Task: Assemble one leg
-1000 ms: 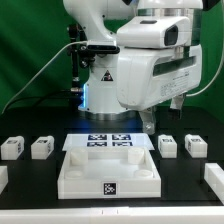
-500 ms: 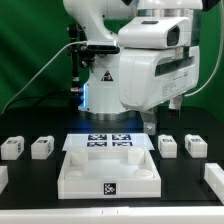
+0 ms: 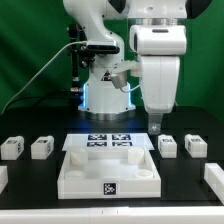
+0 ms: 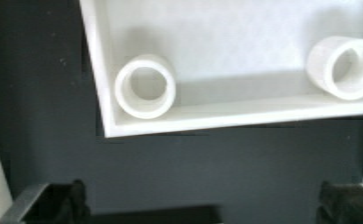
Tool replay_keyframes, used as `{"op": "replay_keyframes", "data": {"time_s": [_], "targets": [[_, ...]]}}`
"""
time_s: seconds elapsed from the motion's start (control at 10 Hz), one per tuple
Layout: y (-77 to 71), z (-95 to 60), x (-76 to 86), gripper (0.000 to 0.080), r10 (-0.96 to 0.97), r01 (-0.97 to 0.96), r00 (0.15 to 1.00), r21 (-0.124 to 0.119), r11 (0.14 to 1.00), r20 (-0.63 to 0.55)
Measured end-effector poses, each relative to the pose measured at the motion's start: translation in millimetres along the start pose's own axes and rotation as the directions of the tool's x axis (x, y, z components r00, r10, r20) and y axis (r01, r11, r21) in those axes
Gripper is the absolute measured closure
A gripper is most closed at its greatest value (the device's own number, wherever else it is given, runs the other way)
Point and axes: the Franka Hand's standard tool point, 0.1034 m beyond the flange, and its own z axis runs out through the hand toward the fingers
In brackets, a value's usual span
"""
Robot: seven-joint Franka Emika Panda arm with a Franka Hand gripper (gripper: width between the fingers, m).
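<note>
Four small white legs stand in a row on the black table: two at the exterior view's left (image 3: 12,147) (image 3: 41,147) and two at its right (image 3: 168,146) (image 3: 194,146). My gripper (image 3: 155,126) points straight down, above the table just behind the right pair and touching none of them. In the wrist view the gripper (image 4: 204,205) is open and empty, its dark fingertips (image 4: 53,200) wide apart over bare table. No leg shows clearly there.
The large white square panel (image 3: 75,170) lies at the front centre, and its round corner sockets (image 4: 146,85) show in the wrist view. The marker board (image 3: 110,140) lies behind it. White parts sit at the left (image 3: 3,178) and right (image 3: 215,178) edges.
The hand, which was already upright and filled the right of the exterior view, has turned about its vertical axis. The gripper still hangs vertically over the table's right side. The parts have not moved.
</note>
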Motion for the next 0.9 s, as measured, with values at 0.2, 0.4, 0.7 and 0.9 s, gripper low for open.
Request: {"op": "replay_keyframes", "data": {"time_s": [0.2, 0.4, 0.7, 0.9], "targets": [[-0.5, 1.1, -0.3, 0.0150, 0.019, -0.019, 1.000, 0.002, 1.000, -0.001], [-27.4, 15.3, -18.7, 0.0150, 0.015, -0.015, 1.000, -0.009, 1.000, -0.006], [-78.4, 48.2, -44.5, 0.0150, 0.026, -0.026, 0.999, -0.002, 1.000, -0.018], [-91.1, 68.7, -42.7, 0.0150, 0.028, -0.028, 0.999, 0.000, 1.000, -0.029]]}}
